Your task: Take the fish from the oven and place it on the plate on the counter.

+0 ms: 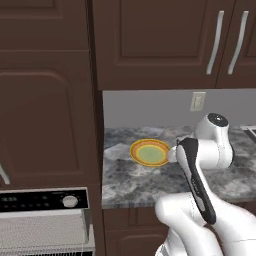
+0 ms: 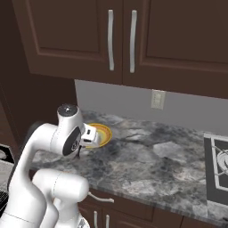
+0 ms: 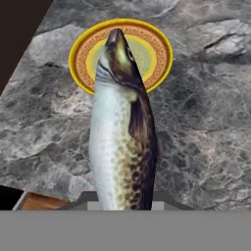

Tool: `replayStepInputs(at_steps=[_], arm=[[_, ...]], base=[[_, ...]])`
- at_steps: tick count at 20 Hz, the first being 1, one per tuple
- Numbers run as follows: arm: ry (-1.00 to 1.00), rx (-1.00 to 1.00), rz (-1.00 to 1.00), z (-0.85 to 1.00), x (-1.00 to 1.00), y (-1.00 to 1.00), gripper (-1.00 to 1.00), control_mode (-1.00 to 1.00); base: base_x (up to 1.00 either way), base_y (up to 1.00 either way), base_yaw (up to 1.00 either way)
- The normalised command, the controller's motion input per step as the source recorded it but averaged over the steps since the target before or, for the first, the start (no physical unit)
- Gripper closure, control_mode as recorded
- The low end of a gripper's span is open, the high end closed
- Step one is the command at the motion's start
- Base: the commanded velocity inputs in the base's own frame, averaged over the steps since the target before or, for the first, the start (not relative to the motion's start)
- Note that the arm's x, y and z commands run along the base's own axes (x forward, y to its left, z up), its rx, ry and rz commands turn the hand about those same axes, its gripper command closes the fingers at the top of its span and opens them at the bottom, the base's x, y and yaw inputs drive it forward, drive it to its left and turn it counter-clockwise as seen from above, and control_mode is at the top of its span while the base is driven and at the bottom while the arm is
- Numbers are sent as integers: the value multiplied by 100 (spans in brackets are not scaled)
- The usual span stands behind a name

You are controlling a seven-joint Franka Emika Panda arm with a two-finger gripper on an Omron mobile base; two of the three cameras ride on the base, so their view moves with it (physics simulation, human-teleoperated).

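Observation:
In the hand view the fish (image 3: 122, 132), silver-bellied with a dark brown back, juts forward from my gripper (image 3: 122, 205), which is shut on its tail end. Its head reaches over the near part of the plate (image 3: 83, 54), which has an orange rim and a pale green centre. The plate (image 1: 137, 150) lies on the grey speckled counter (image 1: 130, 182), close to the tall cabinet. My gripper (image 2: 91, 135) hovers just before the plate (image 2: 105, 132). At the lower left, the oven (image 1: 42, 201) shows its black panel, silver knob and meshed door.
A tall dark cabinet (image 1: 47, 115) walls off the counter's left end. Upper cabinets with silver handles (image 2: 121, 40) hang overhead. A wall outlet (image 2: 157, 99) sits on the grey backsplash. A stove top (image 2: 218, 164) borders the counter on the right.

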Motion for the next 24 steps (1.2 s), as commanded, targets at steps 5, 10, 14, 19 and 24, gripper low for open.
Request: replayStepInputs(at_steps=[5,10,14,19,24], arm=[[5,-2,0,-35,73,4,100,-100],[1,0,0,-38,59,14,100,-100],[0,-1,0,-1,49,13,100,-100],[10,-2,4,12,68,0,100,-100],[8,-7,3,-5,51,3,100,-100]], base=[[0,0,0],[0,0,0],[0,0,0],[0,0,0],[0,0,0]])
